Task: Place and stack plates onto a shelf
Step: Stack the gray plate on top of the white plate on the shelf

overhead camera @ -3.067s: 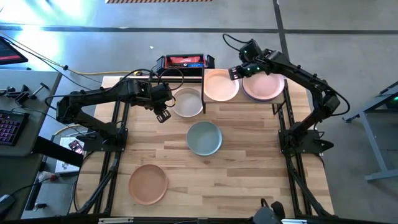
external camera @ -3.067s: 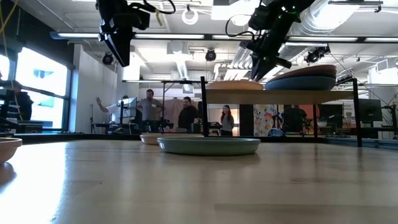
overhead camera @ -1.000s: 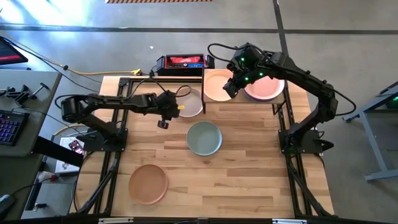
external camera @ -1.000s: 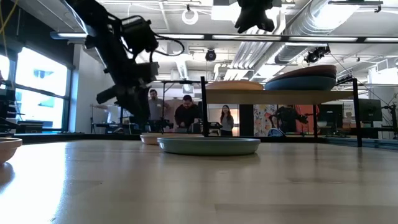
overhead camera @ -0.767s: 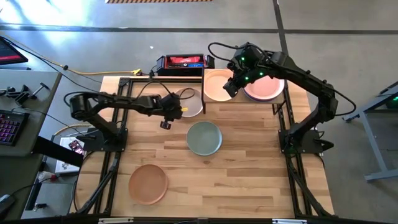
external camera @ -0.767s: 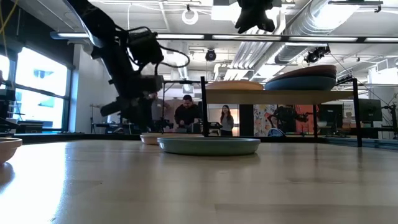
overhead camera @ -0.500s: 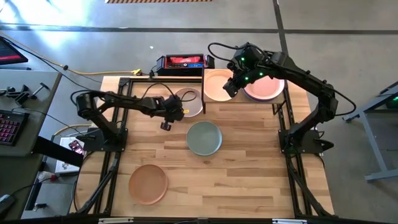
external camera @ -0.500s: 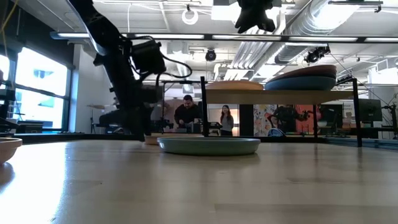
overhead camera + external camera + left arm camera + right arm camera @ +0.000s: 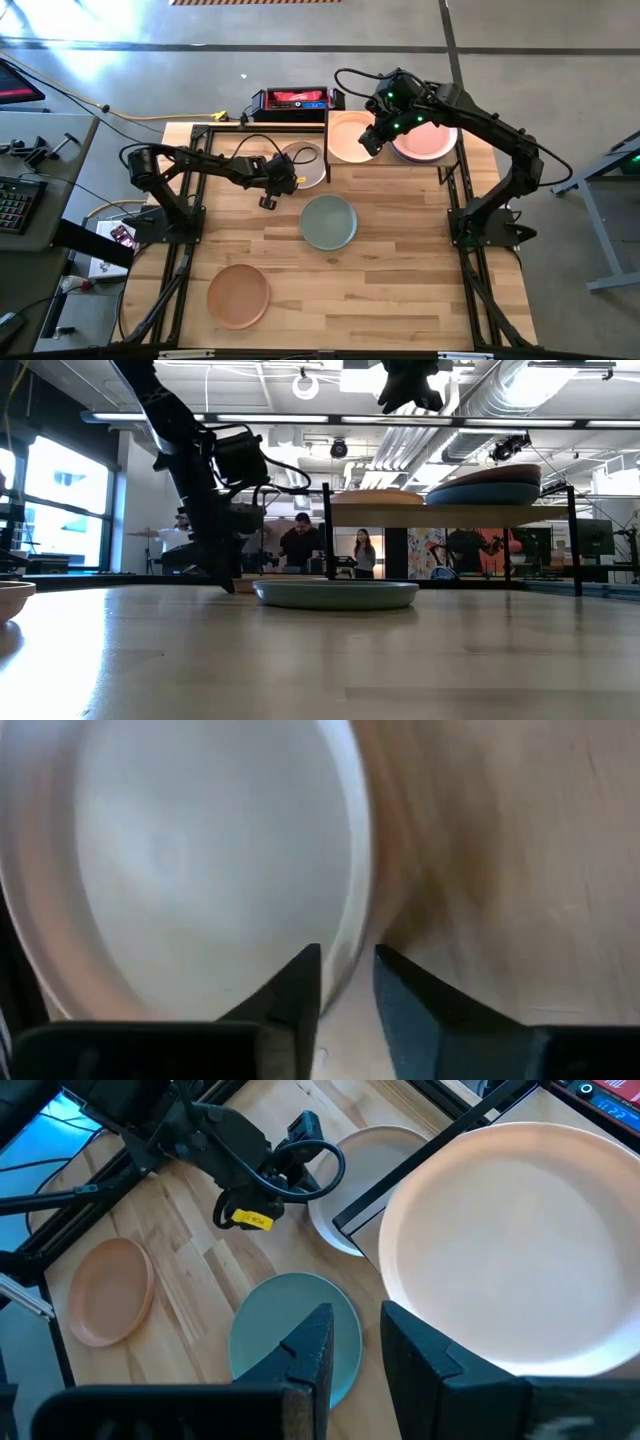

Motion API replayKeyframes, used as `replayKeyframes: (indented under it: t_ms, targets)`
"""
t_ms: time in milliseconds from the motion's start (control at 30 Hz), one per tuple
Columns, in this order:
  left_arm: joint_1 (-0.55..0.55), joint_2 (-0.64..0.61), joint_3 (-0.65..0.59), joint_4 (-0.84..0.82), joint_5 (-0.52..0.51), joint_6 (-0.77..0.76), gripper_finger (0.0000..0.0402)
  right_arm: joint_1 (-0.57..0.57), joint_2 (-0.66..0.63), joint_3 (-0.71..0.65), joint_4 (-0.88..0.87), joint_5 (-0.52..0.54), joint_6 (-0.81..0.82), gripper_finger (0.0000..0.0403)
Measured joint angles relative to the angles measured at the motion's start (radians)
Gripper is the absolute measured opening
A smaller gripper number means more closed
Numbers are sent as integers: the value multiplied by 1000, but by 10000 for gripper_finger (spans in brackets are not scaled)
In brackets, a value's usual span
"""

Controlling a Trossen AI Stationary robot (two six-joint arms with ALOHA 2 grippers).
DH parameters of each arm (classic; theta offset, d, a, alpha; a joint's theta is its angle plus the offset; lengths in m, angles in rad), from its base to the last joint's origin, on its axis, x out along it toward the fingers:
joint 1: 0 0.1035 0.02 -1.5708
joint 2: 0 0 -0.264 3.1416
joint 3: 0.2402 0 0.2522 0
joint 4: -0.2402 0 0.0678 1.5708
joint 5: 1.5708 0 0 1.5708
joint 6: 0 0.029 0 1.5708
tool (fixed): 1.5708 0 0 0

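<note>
A beige plate (image 9: 306, 163) lies flat on the table just left of the shelf (image 9: 450, 515). My left gripper (image 9: 347, 952) is down at its near-left rim (image 9: 352, 920), open, one finger over the plate's inside and one outside. A peach plate (image 9: 350, 140) and a stack topped by a pink plate (image 9: 425, 142) rest on the shelf. My right gripper (image 9: 357, 1320) hovers high over the peach plate, open with nothing between its fingers. A sage green plate (image 9: 328, 222) and a tan plate (image 9: 238, 295) lie on the table.
A red and black box (image 9: 297, 99) sits at the table's far edge beside the shelf. The shelf's black legs (image 9: 327, 535) stand close to the beige plate. Bare wood lies at the near right (image 9: 420, 280). People stand in the room beyond the table.
My left gripper has come down from above the table to the beige plate's near-left rim, tipping more steeply downward. The plates have stayed where they were.
</note>
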Motion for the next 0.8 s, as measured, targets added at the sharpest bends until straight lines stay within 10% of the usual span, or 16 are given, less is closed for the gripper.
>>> replayKeyframes:
  t_ms: [200, 800]
  targets:
    - [0, 0, 0, -19, 27, -20, 7, 0, 0, 0, 0, 0, 9, 67]
    - [-99, -175, 49, -251, -137, -54, 2, 6, 0, 0, 0, -1, 90, 67]
